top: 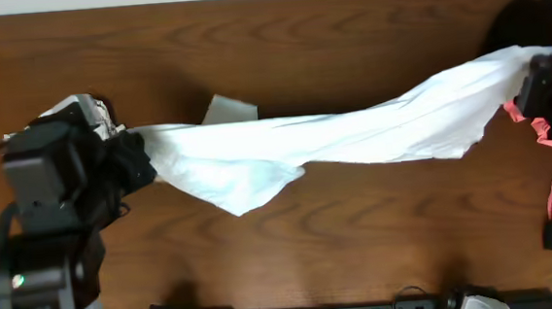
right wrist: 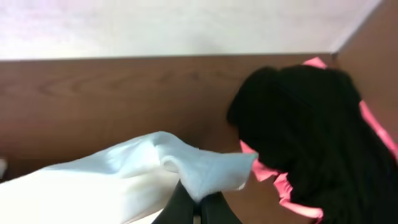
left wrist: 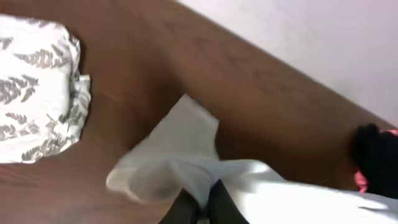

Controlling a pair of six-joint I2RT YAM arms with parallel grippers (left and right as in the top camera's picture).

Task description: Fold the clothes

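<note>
White cotton pulled into a long band across the wooden table [top: 297,36], pinched at both ends.
At the left end, the left gripper [left wrist: 199,210] is clamped tight on the white T-shirt [top: 352,130], close to the leaf-print garment [left wrist: 37,93] lying off to the side. The shirt runs taut along its far edge while its near edge sags in a loose point at mid-table, probably so the cloth spreads flat before a fold. At the right end, the right gripper [right wrist: 198,210] is likewise closed on cloth, right beside the black garment [right wrist: 298,124] and the coral-pink garment [right wrist: 280,183] heaped at the table's right edge. Bare wood lies open in front of and behind the band, so the middle offers room to lay it down, whereas both ends are crowded by the other clothes.
</note>
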